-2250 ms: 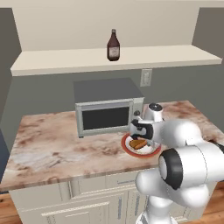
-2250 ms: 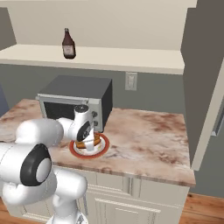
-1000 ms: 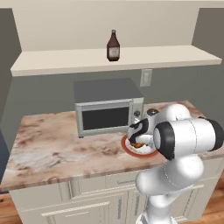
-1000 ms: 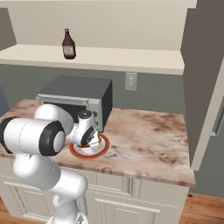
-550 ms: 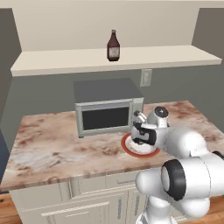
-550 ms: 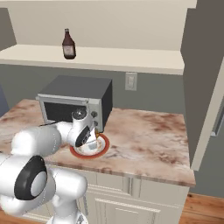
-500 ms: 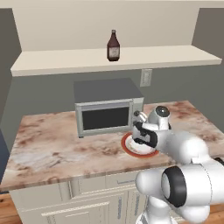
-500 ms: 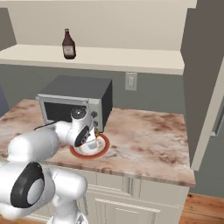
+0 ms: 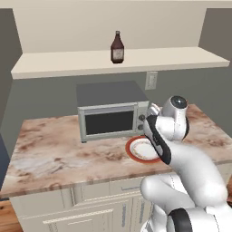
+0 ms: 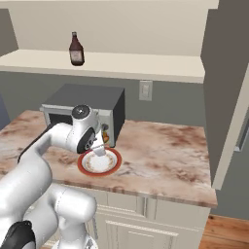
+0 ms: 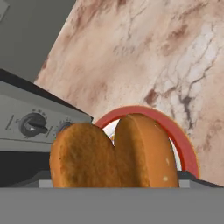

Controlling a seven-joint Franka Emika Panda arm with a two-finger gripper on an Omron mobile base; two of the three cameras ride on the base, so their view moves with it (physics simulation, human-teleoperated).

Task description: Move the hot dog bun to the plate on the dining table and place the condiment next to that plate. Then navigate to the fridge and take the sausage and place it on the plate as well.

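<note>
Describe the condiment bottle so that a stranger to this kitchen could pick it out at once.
Start at the grey microwave on the marbled counter and look up to the long cream shelf above it. The condiment stands upright there: a small dark brown bottle with a narrow neck and pale label.

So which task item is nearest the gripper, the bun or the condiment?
The hot dog bun, right at the gripper above the red-rimmed plate; the condiment stands far off on the wall shelf.

Kitchen — microwave (image 9: 111, 111), marble counter (image 9: 63, 152), cabinets (image 9: 90, 208)
</note>
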